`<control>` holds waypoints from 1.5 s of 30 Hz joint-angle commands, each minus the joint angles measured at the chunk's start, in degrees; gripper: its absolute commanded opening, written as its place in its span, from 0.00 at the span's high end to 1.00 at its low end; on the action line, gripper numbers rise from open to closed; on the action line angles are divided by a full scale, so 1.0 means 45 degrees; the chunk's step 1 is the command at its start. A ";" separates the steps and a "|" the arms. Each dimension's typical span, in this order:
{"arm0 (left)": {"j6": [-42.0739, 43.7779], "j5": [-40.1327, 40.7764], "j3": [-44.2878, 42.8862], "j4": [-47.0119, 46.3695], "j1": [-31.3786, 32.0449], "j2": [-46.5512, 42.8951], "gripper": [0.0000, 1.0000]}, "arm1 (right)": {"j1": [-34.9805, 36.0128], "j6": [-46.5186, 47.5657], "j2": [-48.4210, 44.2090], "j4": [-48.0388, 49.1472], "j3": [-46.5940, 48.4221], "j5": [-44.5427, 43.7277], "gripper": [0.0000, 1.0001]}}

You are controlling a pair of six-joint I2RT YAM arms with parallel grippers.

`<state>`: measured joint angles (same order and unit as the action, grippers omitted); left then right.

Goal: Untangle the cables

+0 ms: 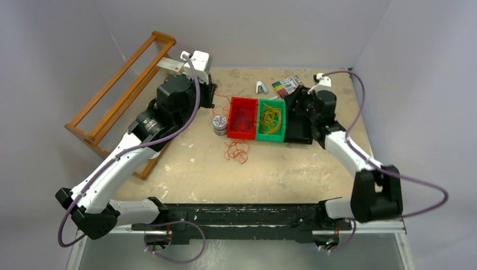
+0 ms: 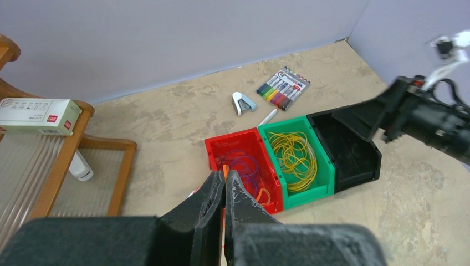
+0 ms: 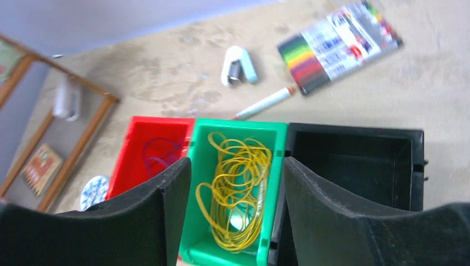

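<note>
The left gripper (image 2: 224, 180), beside the red bin (image 2: 213, 148), pinches an orange cable (image 2: 225, 168) between closed fingers. The right gripper (image 3: 238, 166) hangs spread above the black bin, right of the yellow cables.

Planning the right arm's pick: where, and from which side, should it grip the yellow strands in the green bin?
Probably pinch the bunched middle of the yellow strands, coming straight down from above: the green bin walls them in on every side, and they lie flat.
</note>
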<state>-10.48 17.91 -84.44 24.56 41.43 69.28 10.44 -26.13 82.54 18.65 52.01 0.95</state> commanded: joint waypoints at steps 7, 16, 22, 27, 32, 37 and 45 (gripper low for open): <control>-0.0294 -0.0662 -0.0256 -0.1541 0.0009 0.0351 1.00 | 0.0276 0.2923 -0.3801 0.6488 -0.3466 0.6632 0.33; -0.0639 -0.0880 -0.0422 -0.2015 0.0009 0.0490 1.00 | 0.2368 0.3529 -0.3824 0.8905 -0.4068 0.6526 0.25; -0.0866 -0.1042 -0.0586 -0.2247 0.0012 0.0585 1.00 | 0.3714 0.4268 -0.2710 0.9506 -0.3305 0.5774 0.22; -0.0932 -0.1097 -0.0668 -0.2339 0.0012 0.0662 1.00 | 0.4439 0.4393 -0.1378 1.0028 -0.2605 0.5698 0.22; -0.0968 -0.1097 -0.0677 -0.2332 0.0011 0.0719 1.00 | 0.5058 0.4379 -0.0011 1.0765 -0.2123 0.5403 0.22; -0.0952 -0.1090 -0.0688 -0.2275 0.0010 0.0764 1.00 | 0.5320 0.4361 0.1120 1.1265 -0.1508 0.5173 0.23; -0.0811 -0.0959 -0.0710 -0.2182 -0.0001 0.0772 1.00 | 0.5408 0.4387 0.2348 1.1647 -0.0965 0.4790 0.50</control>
<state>-14.11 13.65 -85.03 17.23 41.43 73.06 34.50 -7.09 92.55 65.71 45.04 24.49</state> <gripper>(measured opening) 0.009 0.587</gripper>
